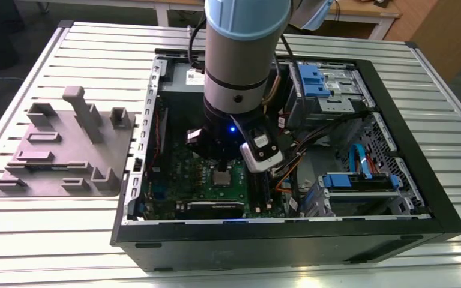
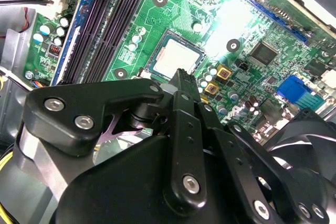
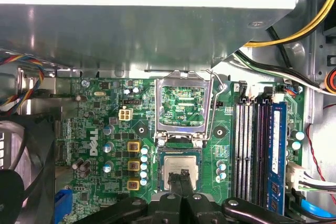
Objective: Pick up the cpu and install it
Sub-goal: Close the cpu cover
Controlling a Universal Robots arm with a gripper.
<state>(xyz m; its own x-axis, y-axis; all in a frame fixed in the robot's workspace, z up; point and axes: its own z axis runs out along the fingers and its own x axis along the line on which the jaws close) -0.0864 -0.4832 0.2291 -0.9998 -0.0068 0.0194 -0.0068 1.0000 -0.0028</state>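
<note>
Inside an open computer case (image 1: pixel 391 198) lying on a slatted metal surface (image 1: pixel 94 240), a robot arm (image 1: pixel 242 54) reaches straight down over the green motherboard (image 1: pixel 206 192). Its black tool (image 3: pixel 182 178) hangs just above the cpu socket (image 3: pixel 181 169). Seen in both wrist views, the two slim fingers (image 2: pixel 188 129) are pressed together with nothing between them.

The cpu (image 2: pixel 176 59), a small square chip with a silver-grey top, lies flat in the socket rather than in the tool's grasp. In the first wrist view the fingertips sit right over the near part of the chip; whether they touch it cannot be told. The socket's metal retention frame (image 3: pixel 184 103) stands swung open beyond the chip, with its wire lever (image 3: pixel 215 82) raised beside it. Long black RAM slots (image 3: pixel 252 150) run alongside the socket, and a dark fan (image 3: pixel 26 166) sits on the other side. A grey fixture tray (image 1: pixel 66 150) rests on the surface, at the exterior view's left of the case.

Judging by this, the pick-up and placement look finished and the work is at the seating stage: the chip is in place but not yet locked. Closing the frame would call for care, since the chip must stay level in the socket
</note>
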